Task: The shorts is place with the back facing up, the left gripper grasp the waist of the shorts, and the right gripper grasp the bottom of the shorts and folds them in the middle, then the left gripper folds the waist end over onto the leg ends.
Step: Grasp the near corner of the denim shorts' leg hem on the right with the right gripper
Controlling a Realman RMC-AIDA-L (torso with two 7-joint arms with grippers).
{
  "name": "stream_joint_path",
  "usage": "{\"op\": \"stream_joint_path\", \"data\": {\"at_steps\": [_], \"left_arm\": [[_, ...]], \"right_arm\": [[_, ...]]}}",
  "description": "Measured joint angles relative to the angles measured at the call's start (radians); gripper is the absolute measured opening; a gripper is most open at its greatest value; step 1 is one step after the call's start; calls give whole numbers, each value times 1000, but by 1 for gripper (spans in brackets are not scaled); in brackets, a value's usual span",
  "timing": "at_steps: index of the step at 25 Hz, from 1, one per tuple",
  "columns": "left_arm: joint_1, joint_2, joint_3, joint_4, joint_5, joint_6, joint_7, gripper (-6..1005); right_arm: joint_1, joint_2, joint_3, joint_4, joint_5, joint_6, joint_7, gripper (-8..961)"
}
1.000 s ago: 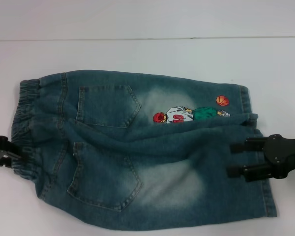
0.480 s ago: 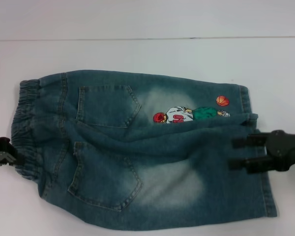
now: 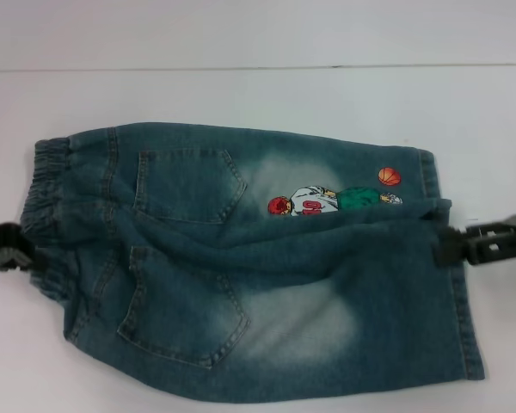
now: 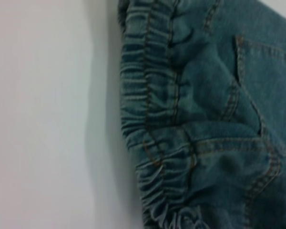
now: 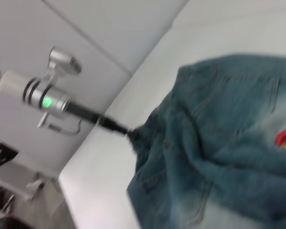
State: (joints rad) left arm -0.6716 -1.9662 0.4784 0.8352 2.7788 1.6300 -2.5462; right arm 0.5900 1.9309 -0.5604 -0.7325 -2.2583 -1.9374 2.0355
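Observation:
The shorts [image 3: 267,275] lie flat on the white table with the back up and both patch pockets showing. Their ruched waist [image 3: 43,198] points left, and the bottom hems [image 3: 466,301] point right, near the embroidered player [image 3: 327,202] and orange ball [image 3: 389,175]. My left gripper [image 3: 17,249] is at the middle of the waistband edge; the left wrist view shows the waist [image 4: 148,95] and part of a back pocket close up. The right wrist view shows that left gripper [image 5: 129,133] meeting the waistband. My right gripper [image 3: 443,245] is at the hem edge between the two legs, turned edge-on.
The white table [image 3: 258,95] reaches back to a seam along the far side. In the right wrist view the table's edge [image 5: 81,200] drops off to the floor beyond the waist end. The left arm's silver link [image 5: 45,98] hangs above that side.
My right gripper has drawn back to the right, from over the leg fabric to the hem edge, and has turned edge-on. My left gripper has crept slightly toward the waistband.

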Motion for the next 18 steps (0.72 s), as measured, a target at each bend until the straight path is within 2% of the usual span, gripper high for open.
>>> {"op": "stream_joint_path", "data": {"at_steps": [8, 18], "left_arm": [[-25, 3, 3, 20, -15, -4, -5, 39], [-54, 6, 5, 17, -15, -11, -15, 39]], "right_arm": [[10, -9, -58, -71, -168, -44, 54, 938], [29, -1, -146, -62, -347, -44, 12, 939]]}}
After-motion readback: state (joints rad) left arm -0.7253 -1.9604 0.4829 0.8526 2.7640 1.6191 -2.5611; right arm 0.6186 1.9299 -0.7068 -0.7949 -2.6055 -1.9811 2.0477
